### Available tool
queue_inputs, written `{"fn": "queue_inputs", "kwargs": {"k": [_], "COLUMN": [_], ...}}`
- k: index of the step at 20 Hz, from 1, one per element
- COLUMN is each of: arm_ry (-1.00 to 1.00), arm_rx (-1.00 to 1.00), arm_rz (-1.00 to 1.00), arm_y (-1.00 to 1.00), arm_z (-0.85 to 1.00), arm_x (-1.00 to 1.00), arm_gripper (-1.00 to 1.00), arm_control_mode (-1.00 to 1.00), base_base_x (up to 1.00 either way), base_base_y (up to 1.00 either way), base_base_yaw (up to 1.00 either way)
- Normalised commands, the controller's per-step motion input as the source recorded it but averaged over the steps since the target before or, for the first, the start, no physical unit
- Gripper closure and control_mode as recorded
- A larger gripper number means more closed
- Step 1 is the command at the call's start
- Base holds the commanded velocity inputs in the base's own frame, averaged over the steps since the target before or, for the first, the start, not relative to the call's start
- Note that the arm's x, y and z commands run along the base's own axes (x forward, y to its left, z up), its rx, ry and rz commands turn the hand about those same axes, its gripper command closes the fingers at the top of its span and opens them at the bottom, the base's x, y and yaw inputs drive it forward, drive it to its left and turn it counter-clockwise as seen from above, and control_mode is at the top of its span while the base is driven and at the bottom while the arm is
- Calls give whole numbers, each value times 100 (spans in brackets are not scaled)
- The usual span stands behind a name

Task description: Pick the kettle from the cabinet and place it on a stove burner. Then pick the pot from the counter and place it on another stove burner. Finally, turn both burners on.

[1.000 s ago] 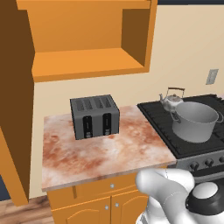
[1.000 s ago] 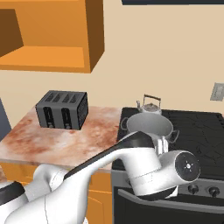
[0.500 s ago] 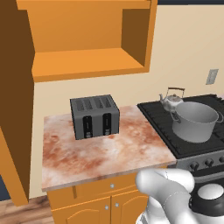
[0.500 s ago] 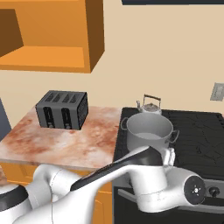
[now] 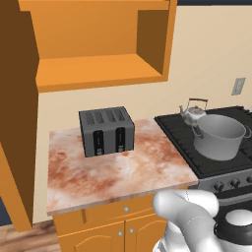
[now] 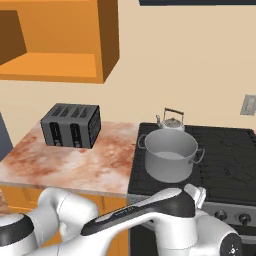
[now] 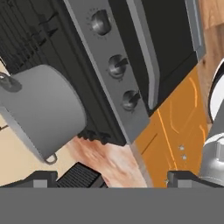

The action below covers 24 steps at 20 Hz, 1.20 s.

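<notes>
The small silver kettle (image 5: 197,112) (image 6: 171,121) stands on the back left burner of the black stove (image 5: 177,133) (image 6: 230,150). In front of it the big grey pot (image 5: 219,137) (image 6: 170,155) (image 7: 41,113) rests on the front left burner. My gripper (image 7: 114,180) is open with nothing between its fingertips (image 7: 41,178). It hangs low before the stove's front panel, where three knobs (image 7: 117,65) run in a row. The orange cabinet (image 5: 98,49) (image 6: 60,45) shows a bare shelf. The mottled counter (image 5: 113,172) (image 6: 75,160) (image 7: 111,159) lies left of the stove.
A dark four-slot toaster (image 5: 106,130) (image 6: 71,125) stands at the back of the counter. Orange base doors (image 7: 175,127) (image 5: 113,231) sit under it. Two more knobs (image 6: 220,216) show on the stove's front. My white arm (image 6: 150,220) (image 5: 187,221) crosses low in front.
My arm has sunk lower and to the right in front of the stove. Kettle, pot and toaster stand where they were.
</notes>
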Motion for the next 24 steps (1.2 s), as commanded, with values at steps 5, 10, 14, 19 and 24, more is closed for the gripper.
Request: {"fn": "queue_inputs", "kwargs": {"k": [5, 10, 14, 19, 24], "arm_ry": [0, 0, 0, 0, 0], "arm_rx": [23, 22, 19, 18, 19], "arm_rz": [-2, -7, -10, -11, -11], "arm_y": [14, 19, 19, 13, 12], "arm_z": [-25, -17, -11, -10, -14], "arm_x": [-11, -1, 0, 0, 0], "arm_gripper": [-100, -100, -100, -100, -100], "arm_control_mode": [-100, -100, -100, -100, -100], "base_base_x": [0, 0, 0, 0, 0], "base_base_y": [0, 0, 0, 0, 0], "base_base_yaw": [0, 0, 0, 0, 0]}}
